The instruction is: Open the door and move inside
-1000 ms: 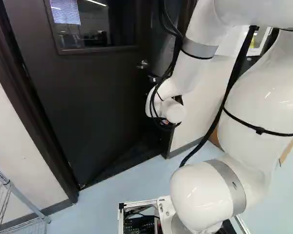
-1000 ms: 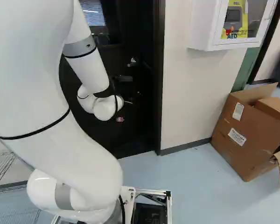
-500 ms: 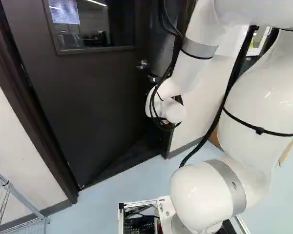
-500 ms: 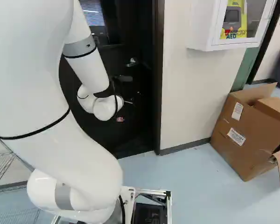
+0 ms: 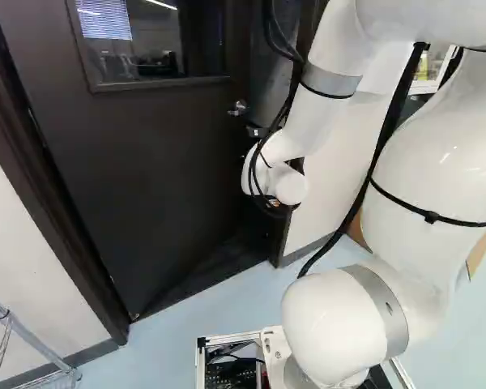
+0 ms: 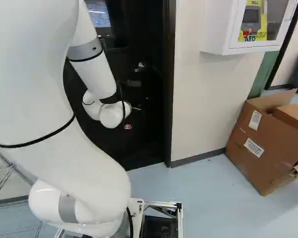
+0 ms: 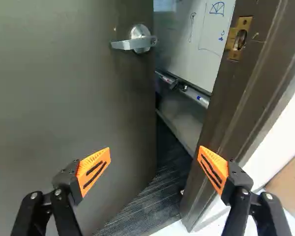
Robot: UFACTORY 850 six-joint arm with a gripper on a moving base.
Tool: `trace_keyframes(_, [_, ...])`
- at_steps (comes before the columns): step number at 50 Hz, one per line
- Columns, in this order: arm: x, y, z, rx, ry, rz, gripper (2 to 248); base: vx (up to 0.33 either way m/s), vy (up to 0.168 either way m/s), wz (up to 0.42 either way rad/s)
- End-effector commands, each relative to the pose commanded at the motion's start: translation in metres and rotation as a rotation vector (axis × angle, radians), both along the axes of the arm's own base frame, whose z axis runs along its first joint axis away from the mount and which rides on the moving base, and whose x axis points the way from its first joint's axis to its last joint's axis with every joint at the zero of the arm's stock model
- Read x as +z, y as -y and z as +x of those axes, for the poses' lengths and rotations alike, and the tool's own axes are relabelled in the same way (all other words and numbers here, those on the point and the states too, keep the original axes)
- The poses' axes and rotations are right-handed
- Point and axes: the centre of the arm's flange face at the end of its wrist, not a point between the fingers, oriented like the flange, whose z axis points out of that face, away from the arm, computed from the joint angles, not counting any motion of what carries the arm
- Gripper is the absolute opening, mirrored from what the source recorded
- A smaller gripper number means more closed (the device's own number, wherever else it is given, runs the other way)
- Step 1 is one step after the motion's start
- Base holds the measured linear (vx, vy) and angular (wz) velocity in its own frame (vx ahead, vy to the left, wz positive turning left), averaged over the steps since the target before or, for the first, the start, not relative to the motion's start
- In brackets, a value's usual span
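Closest, the white arm (image 5: 332, 332) rises and reaches out toward a doorway, black cables running along it. At its far end is the gripper (image 5: 273, 204), small in the left base view. Seen from the wrist, the gripper (image 7: 154, 169) has its two orange-padded fingers spread wide apart. Past the fingers runs the brown door frame (image 7: 226, 103), with a worn brass strike plate (image 7: 239, 38) set in it.

The door (image 5: 146, 186) stands ahead of the arm, filling much of the left base view, and it is partly open, swung inward from the frame. It is a plain, flat slab, dark brown going on grey, faintly mottled in the wrist view. Near its free edge sits a silvery lever handle (image 7: 137, 40) on a round plate, the lever roughly level. Higher up, a window (image 5: 158, 49) in a slim dark border shows pale slatted blinds (image 5: 105, 18).

Through the gap, the wrist view shows dark ribbed flooring (image 7: 162, 172) and, beyond the door's edge, a whiteboard (image 7: 194, 34) with blue drawings, markers (image 7: 194, 96) lying on its ledge.
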Motion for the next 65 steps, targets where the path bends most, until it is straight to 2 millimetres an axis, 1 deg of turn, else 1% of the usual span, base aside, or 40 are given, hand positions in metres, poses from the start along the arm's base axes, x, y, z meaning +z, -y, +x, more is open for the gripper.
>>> trace_keyframes(50, [0.0000,0.0000,0.0000,0.000,0.000,0.000,247,0.056,0.047,-0.011])
trace_keyframes(65, [0.0000,0.0000,0.0000,0.000,0.000,0.000,247,0.053,0.024,-0.154])
